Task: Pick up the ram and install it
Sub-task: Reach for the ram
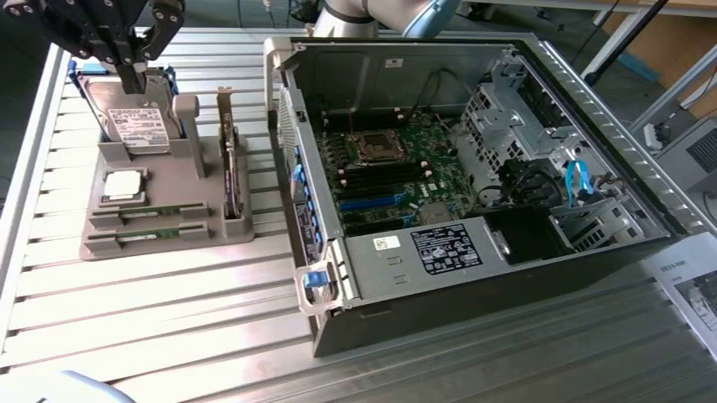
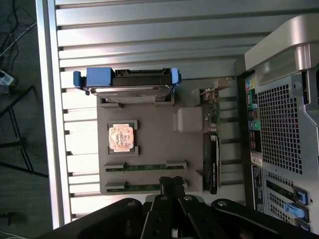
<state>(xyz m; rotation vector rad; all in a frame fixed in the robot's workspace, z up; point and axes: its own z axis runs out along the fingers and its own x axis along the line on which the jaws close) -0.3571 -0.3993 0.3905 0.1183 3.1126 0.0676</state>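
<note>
1. While the gripper point(image 2: 171, 182) hovers above the grey fixture point(image 2: 154, 134), its claw is pinched together and holds nothing.
2. Two ram sticks sit in that fixture. The first ram stick point(image 1: 151, 213) is just beside the processor point(image 1: 123, 185), and the second ram stick point(image 1: 146, 235) lies next to it, near the fixture's outer edge.
3. Both sticks stand on a long edge, parallel to each other, with each end caught in a grey block.
4. Their long axis runs from the exterior view's left to its right. It is parallel to the broad face of the hard drive point(image 1: 140, 126) and crosswise to the expansion card point(image 1: 232, 168).
5. The fixture also holds the hard drive upright in blue brackets, the processor flat in a square recess, and the expansion card standing on edge.
6. Beside the fixture on the slatted table point(image 1: 134, 319), the computer case point(image 1: 583, 92) lies open. Inside are the motherboard point(image 1: 415, 143) with its rows of long slots, a power supply point(image 1: 448, 248) and a blue cable point(image 1: 577, 180).
7. In the exterior view, the gripper hangs over the hard drive, well apart from both sticks.
</note>
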